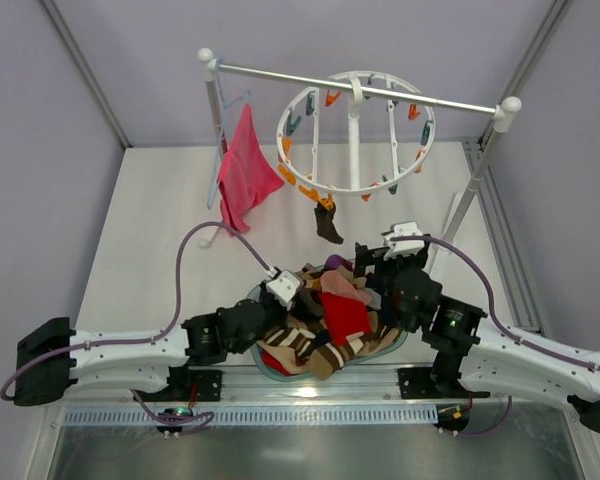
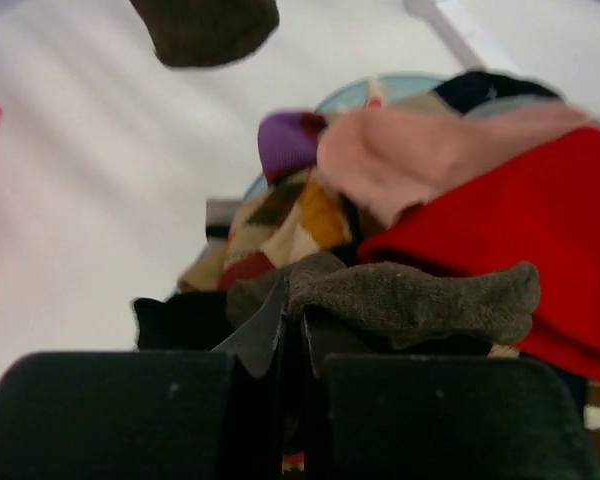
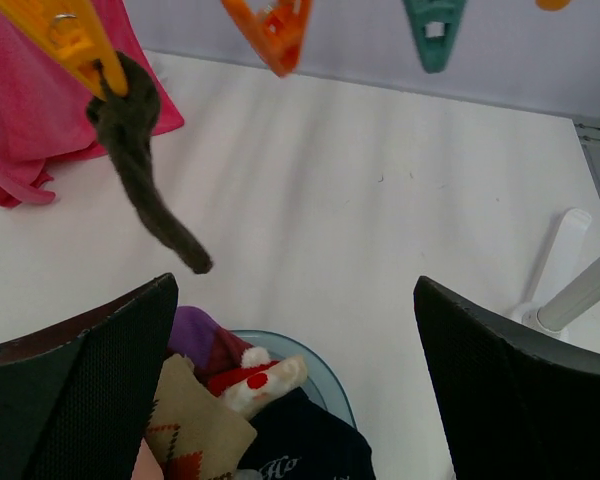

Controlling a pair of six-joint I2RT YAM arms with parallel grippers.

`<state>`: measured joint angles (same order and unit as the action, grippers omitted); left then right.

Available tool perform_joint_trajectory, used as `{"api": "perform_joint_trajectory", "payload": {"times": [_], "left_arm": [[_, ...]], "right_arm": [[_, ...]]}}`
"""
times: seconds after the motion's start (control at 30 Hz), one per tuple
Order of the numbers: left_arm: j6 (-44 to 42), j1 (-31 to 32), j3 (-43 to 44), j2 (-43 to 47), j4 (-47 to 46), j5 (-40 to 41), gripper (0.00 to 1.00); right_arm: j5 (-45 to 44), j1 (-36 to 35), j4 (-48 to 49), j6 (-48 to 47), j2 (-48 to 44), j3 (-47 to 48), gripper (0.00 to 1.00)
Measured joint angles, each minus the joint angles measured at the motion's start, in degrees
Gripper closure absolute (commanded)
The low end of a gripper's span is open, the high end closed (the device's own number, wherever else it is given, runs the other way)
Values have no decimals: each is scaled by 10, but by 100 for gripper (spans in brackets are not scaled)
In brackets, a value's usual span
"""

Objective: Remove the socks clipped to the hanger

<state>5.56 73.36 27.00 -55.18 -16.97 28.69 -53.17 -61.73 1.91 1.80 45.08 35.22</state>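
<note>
Hanging off the rail (image 1: pixel 360 88) at the back, the hanger (image 1: pixel 355 140) has one sock (image 1: pixel 328 222) clipped on, dark brown, at its near-left rim. The rt wrist view shows an orange clip (image 3: pixel 75 45) biting the sock's top, toe dangling free above the table (image 1: pixel 160 230). Far-side clips (image 1: pixel 413 112) are small but visible. Pink cloth (image 1: pixel 245 170) hangs left of the hanger, apart from it. More socks sit in a pile (image 1: pixel 330 320) in a blue basin (image 1: pixel 392 346) btwn the arms; the basin is mostly buried, only bits of rim show. L gripper (image 1: pixel 283 287) is over the pile's left edge, jaws fully closed. Its cam shows a grey-brown sock (image 2: pixel 410 300) draped right at the fingertips, but can't tell if any fabric is pinched. R gripper (image 1: pixel 405 238) sits at the pile's far-right side, jaws spread wide w/ nothing btwn them, pointed toward the clipped sock and well short of it. Its fingers (image 3: pixel 80 400) are cut off by the frame bottom.
</note>
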Motion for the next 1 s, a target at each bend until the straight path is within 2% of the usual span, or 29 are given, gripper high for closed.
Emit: {"api": "perform_joint_trajectory", "payload": {"times": [0.17, 0.37, 0.43, 0.67, 0.7, 0.73, 0.8, 0.83, 0.87, 0.93, 1.0], "left_arm": [[71, 0, -68, -59, -41, 26, 100], [110, 28, -25, -203, -121, 109, 100], [111, 46, -12, -227, -138, 124, 100], [112, 89, -9, -195, -103, 143, 100], [113, 92, -9, -185, -91, 145, 97], [114, 93, -9, -169, -75, 149, 84], [115, 95, -9, -141, -49, 155, 67], [115, 96, -9, -125, -37, 160, 48], [116, 96, -9, -114, -31, 164, 39], [114, 97, -9, -86, -7, 173, 23], [107, 98, -8, -62, 11, 180, 19]], "right_arm": [[0, 2, 16, 5, -74, -53, 0], [1, 3, 30, 7, -118, -75, 0], [0, 4, 34, 8, -121, -77, 0], [1, 4, 37, 9, -113, -78, 0], [1, 4, 37, 9, -113, -78, 0], [1, 4, 37, 9, -113, -78, 0], [1, 4, 37, 9, -113, -78, 0], [1, 4, 37, 10, -113, -79, 0], [2, 4, 37, 10, -113, -79, 0], [2, 4, 37, 10, -113, -79, 0], [3, 4, 37, 10, -113, -79, 0]]}}
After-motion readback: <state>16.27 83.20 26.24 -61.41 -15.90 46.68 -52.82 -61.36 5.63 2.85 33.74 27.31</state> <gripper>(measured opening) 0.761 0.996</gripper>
